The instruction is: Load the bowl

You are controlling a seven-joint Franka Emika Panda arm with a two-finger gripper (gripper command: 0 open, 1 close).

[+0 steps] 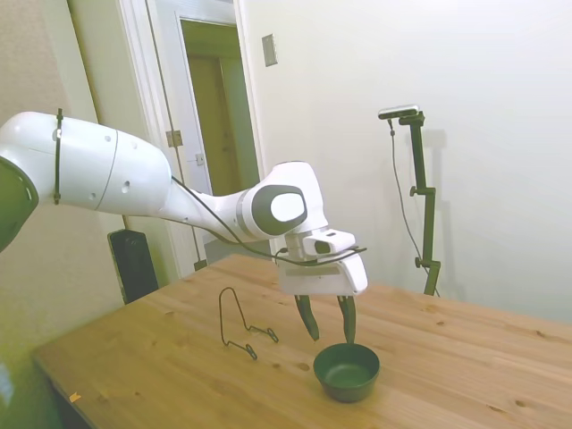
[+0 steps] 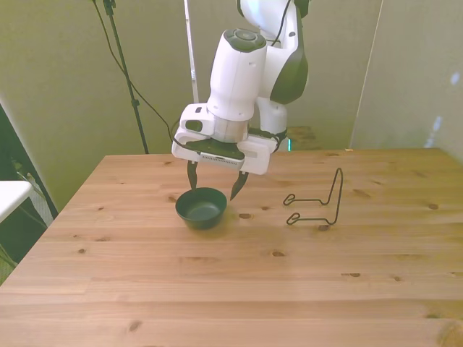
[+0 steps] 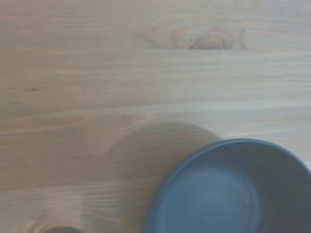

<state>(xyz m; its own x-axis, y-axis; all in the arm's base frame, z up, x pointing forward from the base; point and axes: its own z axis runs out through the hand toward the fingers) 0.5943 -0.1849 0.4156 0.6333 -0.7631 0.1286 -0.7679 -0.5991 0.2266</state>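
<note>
A small dark green bowl (image 1: 347,371) (image 2: 202,207) (image 3: 228,194) stands upright and empty on the wooden table. My gripper (image 1: 328,327) (image 2: 214,183) hangs open just above its far rim, with one finger to each side of the rim's back edge and nothing between them. A thin black wire rack (image 1: 241,327) (image 2: 318,204) stands on the table apart from the bowl, toward the front view's right. The wrist view shows only part of the bowl's rim and inside.
The wooden table (image 2: 217,289) stretches wide around the bowl. A doorway (image 1: 214,116) and a dark chair back (image 1: 134,264) lie beyond the table's far side in the side view.
</note>
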